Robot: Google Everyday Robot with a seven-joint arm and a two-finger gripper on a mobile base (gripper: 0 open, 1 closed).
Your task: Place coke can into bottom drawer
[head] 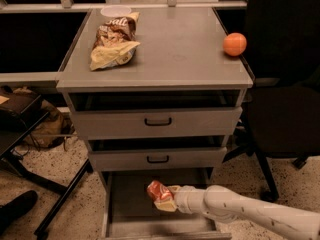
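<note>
Far on the left I see a dark shoe (15,209) on the speckled floor, and a brown bag (47,129) lying under a black desk; next comes the grey cabinet (175,54), and on the left part of its top lies a chip bag (114,41), brown and yellow, with a white lid (115,10) just behind it; under the top are the top drawer (115,125) and the middle drawer (200,159), both pushed in, each with a black handle in the middle; the bottom drawer (127,204) is pulled out toward me and its grey floor shows; the coke can (156,189) is over that floor, near the middle of the drawer, red and tilted; my gripper (165,200) is there too, down low inside the open drawer, and its pale fingers (169,205) are closed on the can and hold it from the right; I cannot tell if the can touches the drawer floor; the white arm (240,211) runs from the gripper out to the bottom right corner; up on the cabinet top, close to the right edge, sits an orange (234,44), well apart from the chip bag; right of the cabinet stands a black chair (285,114).
</note>
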